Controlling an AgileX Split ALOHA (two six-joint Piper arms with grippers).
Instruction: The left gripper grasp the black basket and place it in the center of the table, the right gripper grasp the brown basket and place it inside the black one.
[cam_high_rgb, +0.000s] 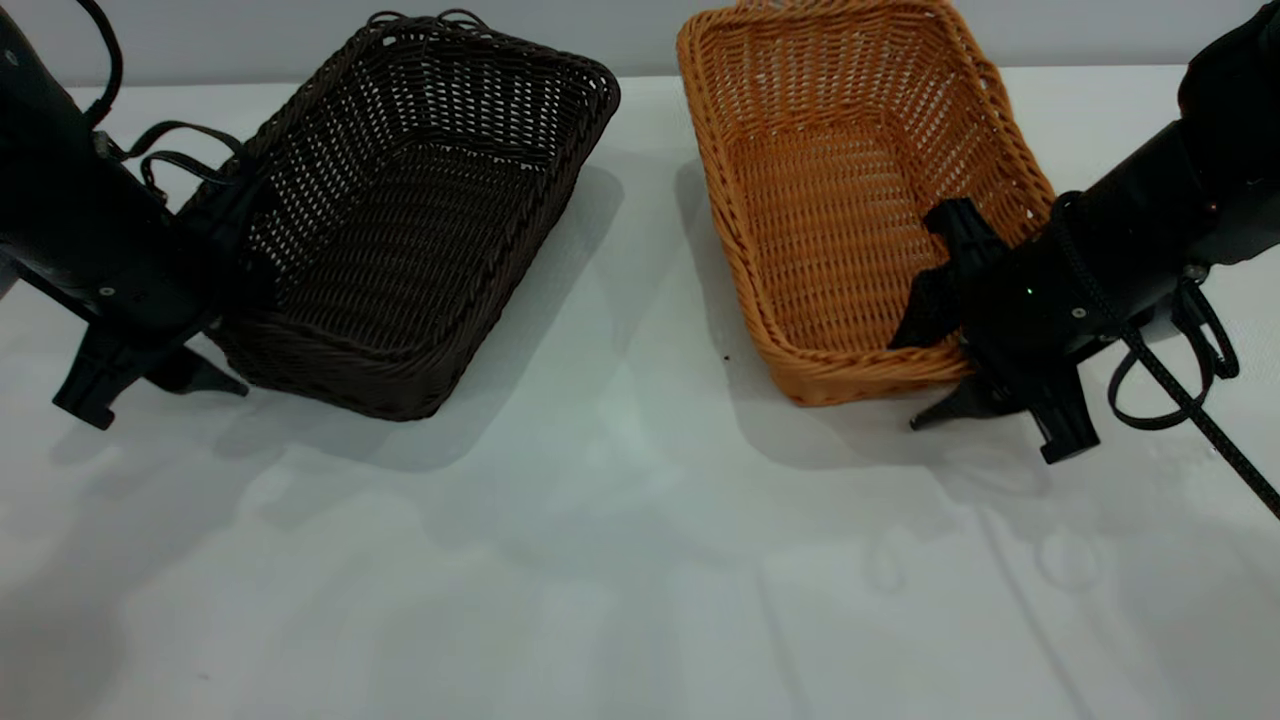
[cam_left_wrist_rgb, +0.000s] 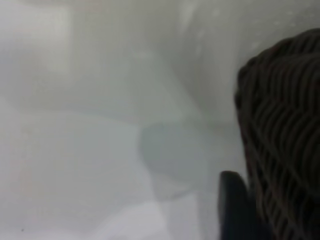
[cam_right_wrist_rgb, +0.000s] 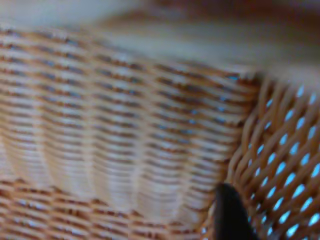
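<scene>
The rectangular, very dark brown-black woven wicker basket (cam_high_rgb: 400, 220) is being shown at roughly 10 o'clock on the large plain white-grey table (cam_high_rgb: 620, 520), with its flared sides and braided rim turned at an angle. The rectangular, light orange-brown woven wicker basket (cam_high_rgb: 850, 190) is being shown at roughly 1 o'clock, apart from the dark basket, with a strip of bare tabletop lying between them.

The left gripper (cam_high_rgb: 150, 385), a black arm end with two pointed fingers and looped cable, is being held at the dark basket's 8 o'clock corner, its fingertips low against the table. In the left wrist view, one black finger (cam_left_wrist_rgb: 232, 205) is being seen just beside the basket's outer wall (cam_left_wrist_rgb: 285, 140). No finger is being seen inside the dark basket, and how far the fingers are parted cannot be told.

The right gripper (cam_high_rgb: 950, 370), a black arm end with a braided cable, is being held at the orange-brown basket's 5 o'clock corner. Its fingers are being spread across the near wall: one finger (cam_high_rgb: 925, 305) is being seen inside the basket, the other (cam_high_rgb: 950, 408) outside, near the table. In the right wrist view, one dark fingertip (cam_right_wrist_rgb: 230, 212) is being seen close against the weave (cam_right_wrist_rgb: 125, 145). Whether the wall is being pinched cannot be told.
</scene>
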